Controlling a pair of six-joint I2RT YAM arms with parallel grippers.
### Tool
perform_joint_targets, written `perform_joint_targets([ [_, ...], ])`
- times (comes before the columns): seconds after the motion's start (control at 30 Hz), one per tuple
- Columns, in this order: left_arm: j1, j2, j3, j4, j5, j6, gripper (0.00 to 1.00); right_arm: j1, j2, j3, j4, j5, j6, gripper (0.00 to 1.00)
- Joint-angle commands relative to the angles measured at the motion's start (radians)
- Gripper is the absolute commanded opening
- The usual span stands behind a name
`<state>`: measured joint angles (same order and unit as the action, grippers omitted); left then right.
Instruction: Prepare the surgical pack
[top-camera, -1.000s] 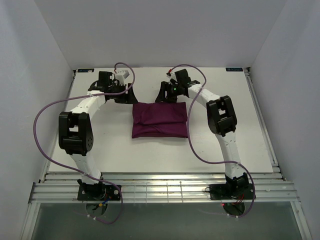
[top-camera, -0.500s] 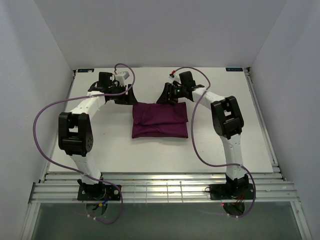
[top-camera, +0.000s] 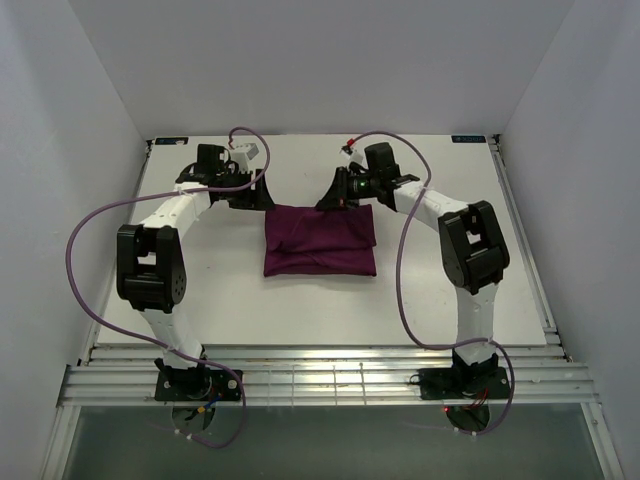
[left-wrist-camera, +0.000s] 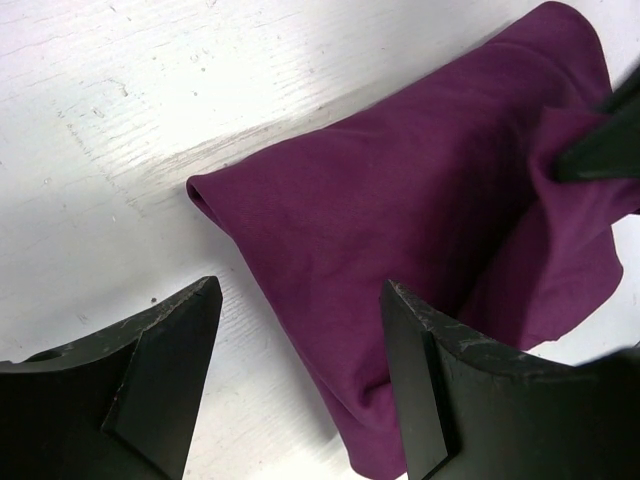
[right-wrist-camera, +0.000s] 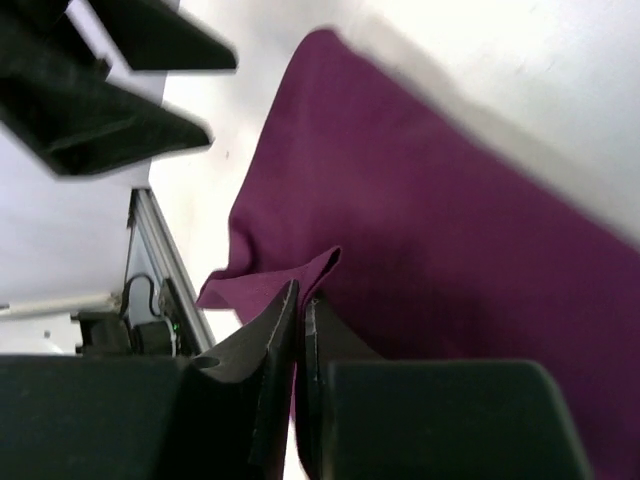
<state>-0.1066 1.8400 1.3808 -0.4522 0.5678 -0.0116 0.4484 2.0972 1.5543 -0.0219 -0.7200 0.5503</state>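
Surgical pack (top-camera: 320, 243) is laid as a folded, deep-purple rectangular bundle on the white worktop (top-camera: 210, 300), near its middle and somewhat toward the far side. The cloth is judged soft, light and limp. It is expected to drape and crease rather than hold a shape. Whatever may be wrapped inside cannot be seen, so a shift of weight is to be allowed for. A hold is best taken at a loose edge or corner flap, where a thin layer can be pinched without the whole bundle being dragged. Along the far edge, near its middle, such a flap is raised. The right end effector (right-wrist-camera: 302, 292) appears to be closed on it, though the wrist view is blurred and only a thin fold is shown at the fingertips. The left end effector (left-wrist-camera: 300, 295) is held just over the far left corner of the surgical pack, its jaws spread wide and nothing gripped.
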Motion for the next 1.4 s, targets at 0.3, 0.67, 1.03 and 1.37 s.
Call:
perform_joint_targets([
  [0.3, 0.002, -0.051, 0.008, -0.013, 0.021, 0.041, 0.75, 0.159, -0.361, -0.445, 0.036, -0.144, -0.292, 0.08],
  [0.67, -0.022, -0.071, 0.021, -0.037, 0.066, 0.084, 0.74, 0.204, -0.436, -0.522, -0.177, -0.07, -0.529, 0.55],
  [1.03, -0.351, -0.338, -0.156, -0.197, -0.183, 0.622, 0.76, 0.2, -0.699, -0.715, -0.06, 0.166, -0.35, 0.55],
  [1.37, -0.6, -0.403, -0.457, 0.104, -0.469, 0.972, 0.82, 0.19, -0.83, -0.953, 0.304, 0.278, -0.006, 0.48],
])
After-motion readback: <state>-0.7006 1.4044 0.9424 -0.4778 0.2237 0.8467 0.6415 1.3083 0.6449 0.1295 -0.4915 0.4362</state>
